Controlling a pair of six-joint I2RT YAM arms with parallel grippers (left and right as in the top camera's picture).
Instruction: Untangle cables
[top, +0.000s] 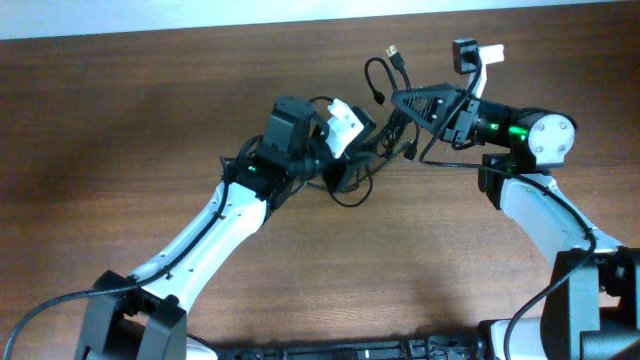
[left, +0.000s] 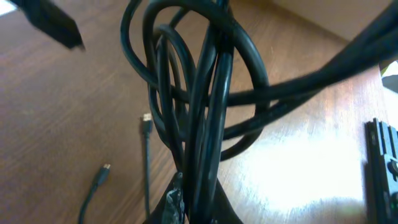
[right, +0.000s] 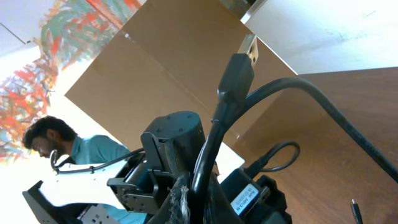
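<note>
The left pincer (left: 189, 210) is clamped on the cables (left: 211, 112). In its wrist view a thick sheaf of black cords rises from between the dark fingertips, with several loops crossing at 12 o'clock. The right pincer (right: 186, 202) is likewise closed on a cord. One strand runs up from its jaws to 1 o'clock and ends in a USB plug (right: 247, 50) held in the air.

From overhead, the right pincer sits at about 2 o'clock of the left one and close to it. The knot hangs between the two, lifted above the table (top: 120, 120) towards its far edge at 12 to 1 o'clock. A slack loop droops at 6 o'clock of the left pincer. Two plug ends (left: 147, 122) trail at 9 o'clock of the sheaf in the left wrist view, low over the table or resting on it.

This looks like the pulling-apart step, with one strand singled out and the mass anchored. The crossings look dense, so the task seems far from done. The next move probably calls for drawing the right pincer's strand outward towards 3 o'clock. It should go slowly, with the left grip firm, so the plug can follow back through the loops and not cinch them tighter.
</note>
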